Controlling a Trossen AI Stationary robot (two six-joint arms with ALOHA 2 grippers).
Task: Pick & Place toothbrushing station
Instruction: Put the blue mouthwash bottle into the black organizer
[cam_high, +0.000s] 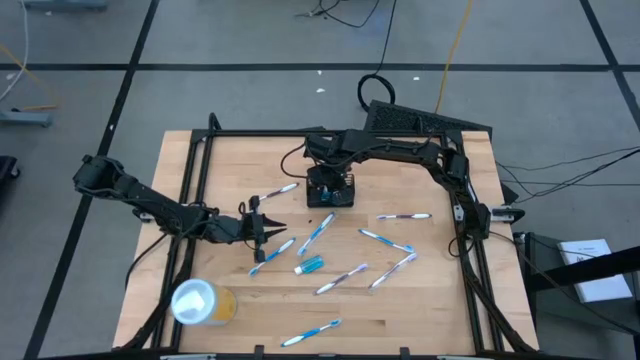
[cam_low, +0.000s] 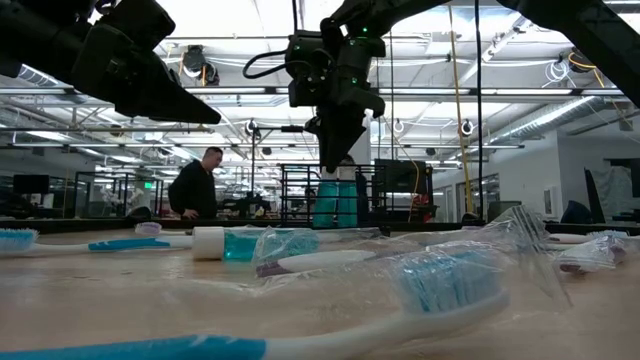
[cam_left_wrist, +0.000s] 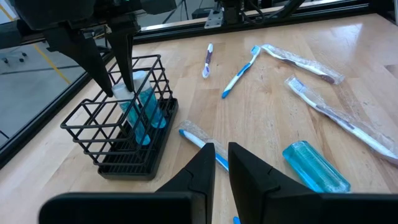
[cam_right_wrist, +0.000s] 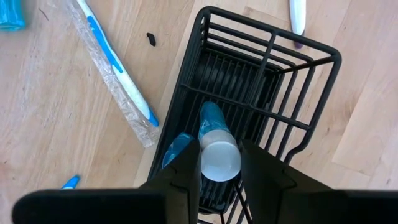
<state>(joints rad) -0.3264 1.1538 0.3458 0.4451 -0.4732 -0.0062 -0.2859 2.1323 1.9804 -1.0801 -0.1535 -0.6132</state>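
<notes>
The right gripper (cam_right_wrist: 219, 163) is pinching the white cap of a blue tube (cam_right_wrist: 214, 143), lowering it upright into the black wire toothbrushing station (cam_high: 331, 188) so it'll stand. The left gripper (cam_high: 266, 227) waits beside the station, fingers nearly closed, empty.

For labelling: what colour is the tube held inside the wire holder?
Translucent blue tube, white cap; right wrist view.

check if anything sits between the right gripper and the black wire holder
Nothing visible does. The right gripper is already over the toothbrushing station, its fingers down among the wires around a white-capped blue tube standing in one compartment.
</notes>
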